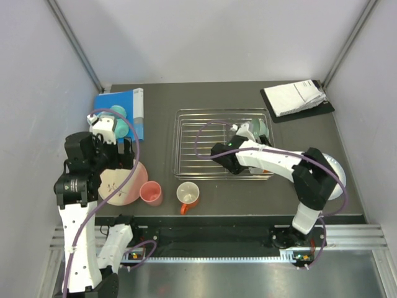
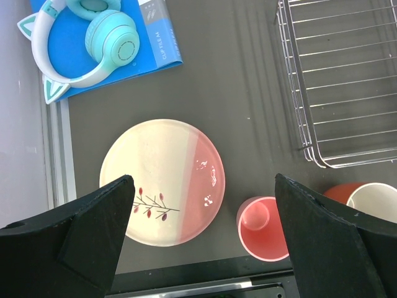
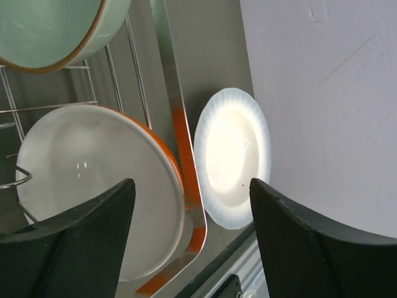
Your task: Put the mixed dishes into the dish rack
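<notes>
Right gripper (image 3: 191, 186) released, jaws apart over the orange bowl (image 3: 87, 167) on edge in the rack (image 1: 205, 146), green bowl (image 3: 49, 31) beside it, white bowl (image 3: 232, 161) outside the rack, left gripper (image 2: 203, 180) spread wide above the plate (image 2: 161, 180) and pink cup (image 2: 263, 226) on the table (image 2: 236, 81)

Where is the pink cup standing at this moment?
In the top view the pink cup stands left of centre, between the plate and the orange mug, outside the dish rack.
</notes>
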You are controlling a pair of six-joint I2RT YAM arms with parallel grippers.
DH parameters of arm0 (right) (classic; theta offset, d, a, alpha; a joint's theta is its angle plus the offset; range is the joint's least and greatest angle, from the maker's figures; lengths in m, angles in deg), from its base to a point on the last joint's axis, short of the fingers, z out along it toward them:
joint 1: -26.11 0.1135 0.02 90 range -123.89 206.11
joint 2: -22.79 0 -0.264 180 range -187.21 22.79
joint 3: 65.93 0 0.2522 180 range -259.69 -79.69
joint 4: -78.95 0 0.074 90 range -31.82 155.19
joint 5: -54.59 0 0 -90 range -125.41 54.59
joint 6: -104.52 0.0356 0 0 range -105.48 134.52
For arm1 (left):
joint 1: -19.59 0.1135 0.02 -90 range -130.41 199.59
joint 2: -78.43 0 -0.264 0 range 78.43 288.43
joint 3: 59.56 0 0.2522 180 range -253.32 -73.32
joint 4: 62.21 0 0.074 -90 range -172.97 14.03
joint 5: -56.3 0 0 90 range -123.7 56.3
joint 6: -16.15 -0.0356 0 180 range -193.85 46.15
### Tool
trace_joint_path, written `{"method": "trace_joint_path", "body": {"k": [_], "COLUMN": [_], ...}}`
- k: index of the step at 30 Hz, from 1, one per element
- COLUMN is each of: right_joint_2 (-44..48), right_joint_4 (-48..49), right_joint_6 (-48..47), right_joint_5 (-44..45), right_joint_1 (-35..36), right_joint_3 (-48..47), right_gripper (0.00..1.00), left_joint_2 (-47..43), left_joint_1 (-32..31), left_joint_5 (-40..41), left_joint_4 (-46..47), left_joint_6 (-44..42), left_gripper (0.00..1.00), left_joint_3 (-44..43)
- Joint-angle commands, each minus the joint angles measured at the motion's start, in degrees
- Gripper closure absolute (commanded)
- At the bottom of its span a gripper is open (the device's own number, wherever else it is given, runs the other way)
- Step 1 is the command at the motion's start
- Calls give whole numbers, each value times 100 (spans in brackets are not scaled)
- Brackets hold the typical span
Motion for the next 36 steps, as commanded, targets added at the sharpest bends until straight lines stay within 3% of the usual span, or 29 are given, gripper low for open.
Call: {"method": "trace_joint_path", "body": {"k": [1, 5, 6, 9, 13, 18, 20, 24, 26, 31, 36], "right_joint_2": [845, 1881, 2519, 3959, 5213, 5250, 5267, 5268, 4988, 4529, 4231], "right_joint_4": [-389, -389, -389, -293, 550, 463, 586, 832, 1008, 1412, 1632], "right_joint_6": [93, 566, 768, 1577, 904, 208, -82, -302, -302, -680, -470], "right_joint_5": [-170, -529, -844, -1652, -2305, -2919, -3096, -4255, -4485, -4625, -4487], "right_joint_1": [64, -225, -383, -1401, -2937, -4669, -5041, -6024, -6176, -7318, -7468], "right_joint_3": [-96, -124, -36, 684, 1405, 1555, 1818, 1968, 2222, 2628, 2672], "right_gripper": [25, 23, 23, 24, 27, 27, 23, 22, 21, 21, 18], "left_joint_2": [53, 96, 105, 132, 246, 561, 659, 887, 905, 826, 791], "left_joint_1": [13, 13, 13, 13, 13, 13, 13, 13, 13, 4, -31], "left_joint_5": [-82, -82, -82, -73, -169, -398, -529, -740, -802, -829, -882], "left_joint_4": [303, 294, 303, 303, 338, 461, 522, 742, 839, 1032, 1094], "left_joint_6": [10, -16, -16, -60, -78, -113, -139, -209, -218, -376, -359], "left_gripper": [1, 1, 1, 1, 1, 1, 1, 1, 1, 1, 1], "left_joint_3": [-13, -39, -57, -83, -153, -364, -417, -470, -444, -163, -65]}}
